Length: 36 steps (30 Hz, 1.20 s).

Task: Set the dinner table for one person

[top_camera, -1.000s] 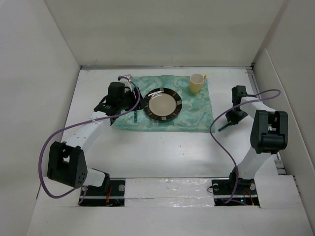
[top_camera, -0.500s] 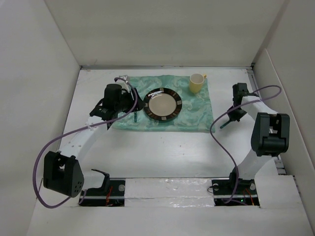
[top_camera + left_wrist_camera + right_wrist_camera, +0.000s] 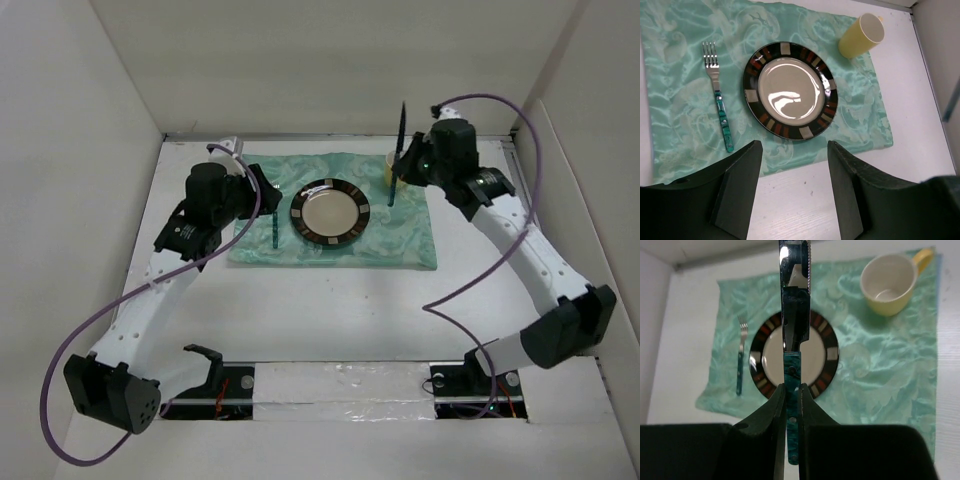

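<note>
A teal-handled fork lies on the sea-green cloth, left of the dark-rimmed plate. A yellow cup stands at the cloth's far right corner. My left gripper is open and empty, hovering over the cloth's left part. In the top view it is left of the plate. My right gripper is shut on a teal-handled knife, blade pointing away. In the top view it holds the knife upright in front of the cup.
White walls enclose the dinner table on the left, back and right. The cloth covers the back middle. Purple cables loop off both arms. In the right wrist view the cup, plate and fork lie below.
My right arm swung from the table's right side up and back to the cup, carrying the knife upright. My left gripper pulled back left from the fork, which stays on the cloth.
</note>
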Motion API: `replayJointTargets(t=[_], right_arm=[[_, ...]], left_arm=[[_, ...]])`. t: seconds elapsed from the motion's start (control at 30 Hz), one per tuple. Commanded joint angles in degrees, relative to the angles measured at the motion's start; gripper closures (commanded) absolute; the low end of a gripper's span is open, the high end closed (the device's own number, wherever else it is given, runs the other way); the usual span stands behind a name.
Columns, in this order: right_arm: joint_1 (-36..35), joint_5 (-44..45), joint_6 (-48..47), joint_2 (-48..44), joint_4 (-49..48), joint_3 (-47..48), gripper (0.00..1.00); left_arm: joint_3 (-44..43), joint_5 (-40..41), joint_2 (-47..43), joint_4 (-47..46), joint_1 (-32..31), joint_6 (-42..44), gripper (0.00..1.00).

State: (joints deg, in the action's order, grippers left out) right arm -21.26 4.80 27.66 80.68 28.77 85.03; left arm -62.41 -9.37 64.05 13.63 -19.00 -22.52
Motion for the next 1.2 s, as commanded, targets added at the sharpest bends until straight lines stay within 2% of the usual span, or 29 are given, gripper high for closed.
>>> replayJointTargets(t=[0.0,0.5,0.87,1.17], right_arm=[[-1.41,-6.21,-5.78,7.02,3.57,-1.62,1.00],[2.26,-7.95,-9.30,29.68,4.36,3.02,1.00],[2.80,-6.38,-6.39,34.97,3.57,3.30,1.00],[1.04,-5.59,-5.86,34.89,2.87,3.21,1.00]], left_arm=[[-1.31,3.03,-2.26,3.94,0.20,1.87,0.48],[2.38,3.56,-7.62,8.78,0.81,-0.50,0.48],[2.73,4.53,-8.33,9.75,0.81,-0.50,0.48],[3.09,4.18,-7.89,8.43,0.81,-0.59,0.48]])
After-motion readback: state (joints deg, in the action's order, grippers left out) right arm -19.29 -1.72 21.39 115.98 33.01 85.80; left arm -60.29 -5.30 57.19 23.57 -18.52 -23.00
